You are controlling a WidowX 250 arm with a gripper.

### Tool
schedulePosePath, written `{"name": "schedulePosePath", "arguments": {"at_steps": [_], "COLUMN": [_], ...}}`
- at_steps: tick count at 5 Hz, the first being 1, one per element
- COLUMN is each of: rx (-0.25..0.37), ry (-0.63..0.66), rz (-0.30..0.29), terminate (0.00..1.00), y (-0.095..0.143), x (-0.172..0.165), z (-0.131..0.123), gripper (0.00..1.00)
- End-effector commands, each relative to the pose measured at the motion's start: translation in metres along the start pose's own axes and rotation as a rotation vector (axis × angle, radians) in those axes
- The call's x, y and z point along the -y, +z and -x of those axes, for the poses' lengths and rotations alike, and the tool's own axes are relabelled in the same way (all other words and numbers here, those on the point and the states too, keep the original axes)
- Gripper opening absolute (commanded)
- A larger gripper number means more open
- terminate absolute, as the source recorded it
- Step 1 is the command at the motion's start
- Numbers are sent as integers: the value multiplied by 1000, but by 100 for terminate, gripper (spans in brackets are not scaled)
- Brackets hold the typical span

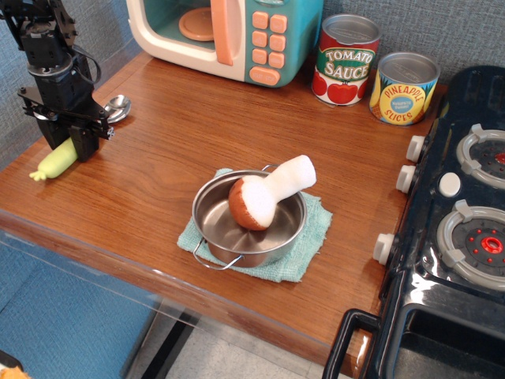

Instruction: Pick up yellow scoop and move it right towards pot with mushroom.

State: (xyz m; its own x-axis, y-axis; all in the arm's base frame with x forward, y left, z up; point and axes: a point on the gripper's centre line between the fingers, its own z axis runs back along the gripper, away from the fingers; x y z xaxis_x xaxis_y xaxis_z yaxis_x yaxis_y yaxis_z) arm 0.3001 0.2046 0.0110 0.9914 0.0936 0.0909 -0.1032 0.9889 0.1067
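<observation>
The yellow scoop (61,156) lay at the far left of the wooden worktop (173,134), near its left edge, its pale handle pointing toward the front-left and its silver bowl toward the back, beside the arm. The gripper (69,146) stood over the middle of the scoop, pointing down, with one finger on each side of the handle; the jaws looked nearly closed on the handle, though whether they actually pressed it could not be told. The scoop seemed to rest on the wood.

Well to the right, near the middle of the worktop, the pot (248,219) sat on a green cloth (309,245). The mushroom (268,192) leaned inside it, brown cap down in the pot and white stem sticking out over the back-right rim.

Along the back stood a toy microwave (229,35), then a tomato sauce can (345,60) and a pineapple slices can (403,88). A black toy stove (454,229) filled the right side.
</observation>
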Motion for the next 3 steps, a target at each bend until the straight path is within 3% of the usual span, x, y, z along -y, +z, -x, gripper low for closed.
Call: {"name": "schedulePosePath", "arguments": {"at_steps": [1,2,3], "rx": [37,74,96], "ry": [-12,-85,-160], "rz": [-60,-43,-11], "terminate": [0,0,0], "y": [57,67,61], "x": [28,69,105], "z": [-18,-43,-65], "gripper": [0,0,0]}}
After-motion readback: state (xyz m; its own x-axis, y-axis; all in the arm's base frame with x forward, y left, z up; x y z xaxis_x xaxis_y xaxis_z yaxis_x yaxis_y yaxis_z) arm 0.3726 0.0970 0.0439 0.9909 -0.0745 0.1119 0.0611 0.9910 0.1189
